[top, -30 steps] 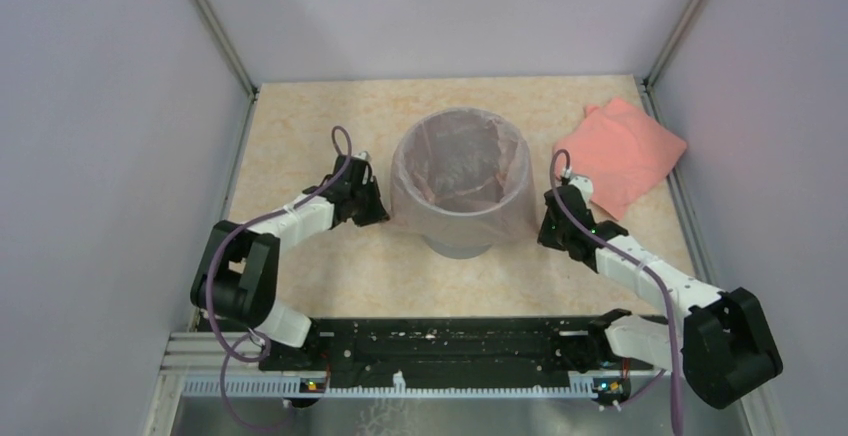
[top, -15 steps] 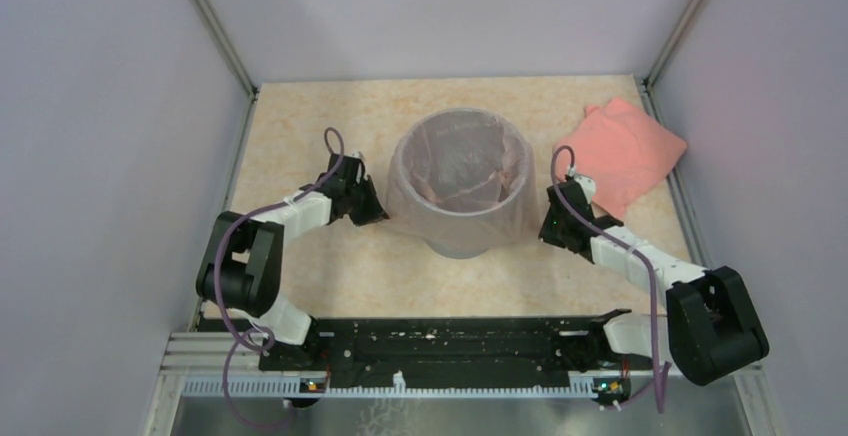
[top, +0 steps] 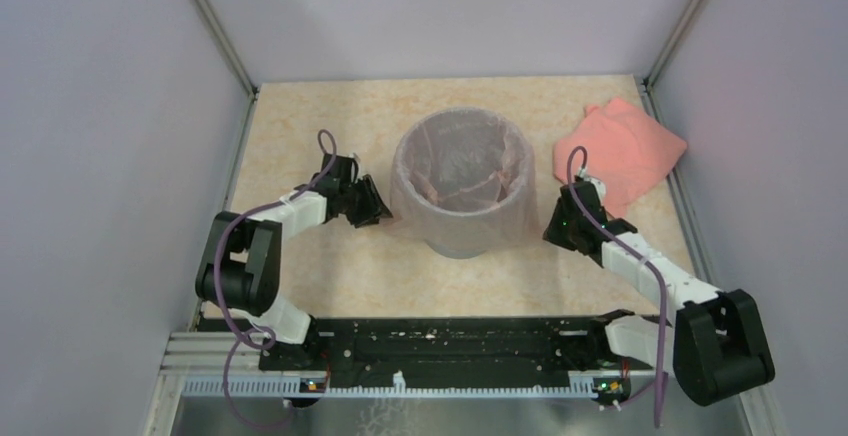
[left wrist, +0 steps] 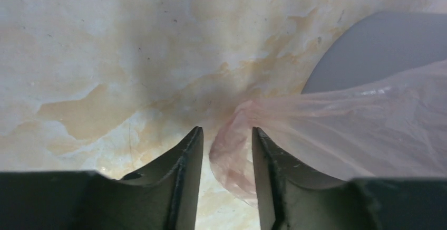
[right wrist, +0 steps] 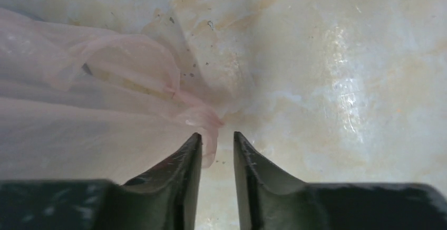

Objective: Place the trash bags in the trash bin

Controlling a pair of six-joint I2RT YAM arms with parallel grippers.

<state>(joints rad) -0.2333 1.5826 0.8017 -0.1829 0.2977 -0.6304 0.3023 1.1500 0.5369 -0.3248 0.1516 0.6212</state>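
The grey trash bin (top: pixel 460 247) stands upright in the middle of the table. The translucent pink trash bag (top: pixel 425 206) lines it and is draped over its rim and down its outer wall. My left gripper (top: pixel 379 210) is low at the bin's left side and open. In the left wrist view a loose fold of the bag (left wrist: pixel 337 127) hangs between the parted fingers of the left gripper (left wrist: pixel 226 134), beside the bin's wall (left wrist: pixel 379 45). My right gripper (top: pixel 551 226) is open at the bin's right side. In the right wrist view the bag's edge (right wrist: pixel 79 114) ends at the tips of the right gripper (right wrist: pixel 217 136).
An opaque salmon-pink folded bundle (top: pixel 620 151) lies at the back right, just behind the right arm. Enclosure walls stand close on the left, right and back. The marbled tabletop (top: pixel 330 116) surrounds the bin.
Both grippers have drawn back a little from the bin's sides. The bag's skirt, flared wide before, now hangs closer to the bin's wall.
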